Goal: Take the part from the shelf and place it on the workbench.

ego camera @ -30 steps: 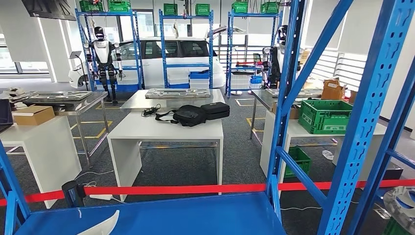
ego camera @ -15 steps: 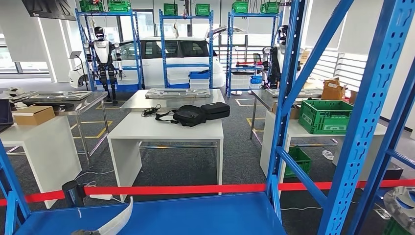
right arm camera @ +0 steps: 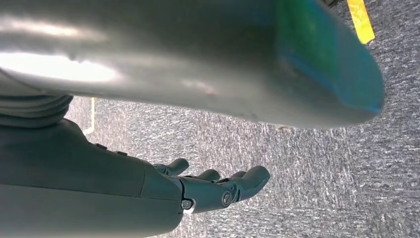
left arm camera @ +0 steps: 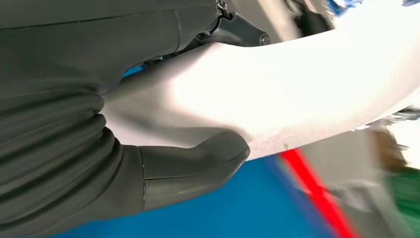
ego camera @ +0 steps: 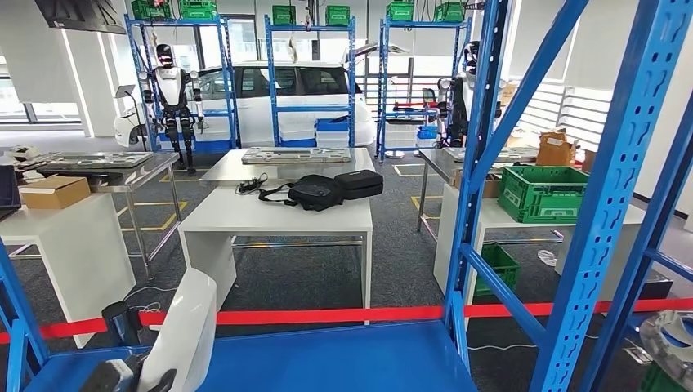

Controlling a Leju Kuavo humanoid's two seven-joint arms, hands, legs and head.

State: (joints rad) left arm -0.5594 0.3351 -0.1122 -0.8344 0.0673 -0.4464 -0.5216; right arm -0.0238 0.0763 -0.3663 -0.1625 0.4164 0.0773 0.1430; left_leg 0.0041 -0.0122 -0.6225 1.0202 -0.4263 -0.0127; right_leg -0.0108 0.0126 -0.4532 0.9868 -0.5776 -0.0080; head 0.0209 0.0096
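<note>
White part (ego camera: 184, 331): being raised upright over the blue shelf (ego camera: 343, 359) near its left front corner, ready for carrying to a surface. Left hand (left arm camera: 99, 148) is gripping it, thumb pressing underneath. Right hand (right arm camera: 148, 191) is hanging over carpet, fingers (right arm camera: 247, 179) loosely spread, holding nothing.

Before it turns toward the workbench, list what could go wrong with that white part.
1. The left hand holds the white part near one end, thumb pressing its edge; the long free end could lever loose.
2. Swinging it out, the part might strike the blue shelf post or snag the red tape.
</note>
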